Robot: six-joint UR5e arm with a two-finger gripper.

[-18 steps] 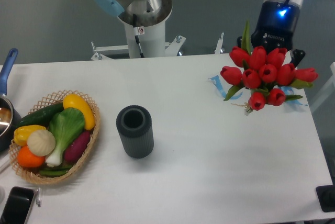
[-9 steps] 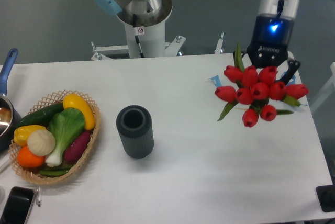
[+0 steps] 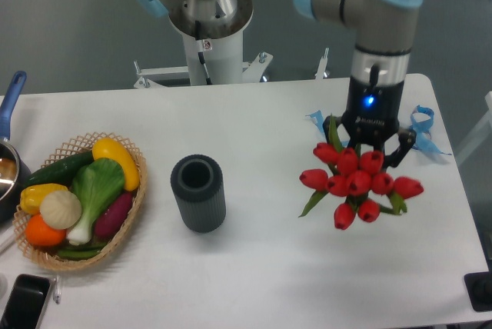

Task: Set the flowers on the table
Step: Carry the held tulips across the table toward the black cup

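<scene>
The flowers (image 3: 355,184), a bunch of red tulips with green leaves, hang over the right part of the white table (image 3: 269,267), blooms pointing toward the camera. My gripper (image 3: 372,144) comes down from above and is shut on the bunch just behind the blooms; its dark fingers (image 3: 401,151) show on either side. The stems are hidden behind the blooms and the gripper, so I cannot tell whether the bunch touches the tabletop.
A dark ribbed cup (image 3: 198,192) stands upright left of the flowers. A wicker basket (image 3: 123,225) of vegetables sits at the left edge, with a blue-handled pot (image 3: 8,148) beyond it. Blue ribbon (image 3: 421,125) lies behind the gripper. A phone (image 3: 23,302) lies front left.
The gripper has carried the flowers from the far right corner toward the front and left, over the table, and seemingly lower. The cup and basket stay put.
</scene>
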